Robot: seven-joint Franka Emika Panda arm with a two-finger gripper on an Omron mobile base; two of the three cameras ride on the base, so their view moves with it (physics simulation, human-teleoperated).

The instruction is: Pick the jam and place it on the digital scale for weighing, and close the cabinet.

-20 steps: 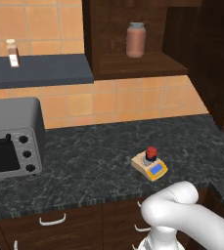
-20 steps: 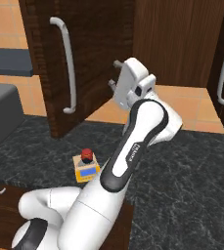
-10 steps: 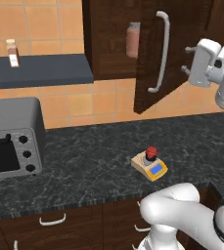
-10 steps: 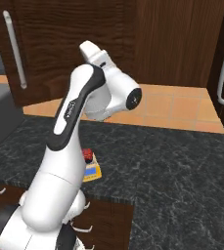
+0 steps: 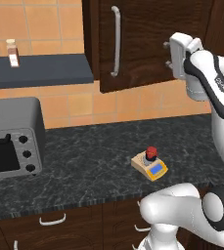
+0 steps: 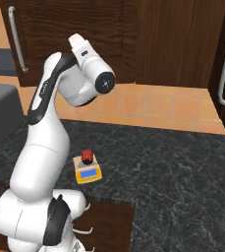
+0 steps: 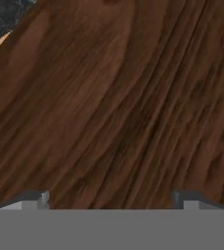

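Cabinet (image 5: 143, 44) door w/ silver bar handle (image 5: 115, 41) hangs on wall above counter (image 5: 94, 151), nearly flush. Gripper (image 5: 174, 56) up high, pressed close vs door's wood face; finger tips (image 7: 35, 199) spread wide, nothing btwn them. Digital scale (image 5: 149, 166) sits on counter well below gripper. Jam (image 5: 151, 153) stands upright on scale's plate, far from gripper.

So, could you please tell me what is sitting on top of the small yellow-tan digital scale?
The small dark jam jar with the red lid stands on the yellow-tan digital scale, over its weighing plate. The jar covers most of that plate; the blue display panel in front stays visible.
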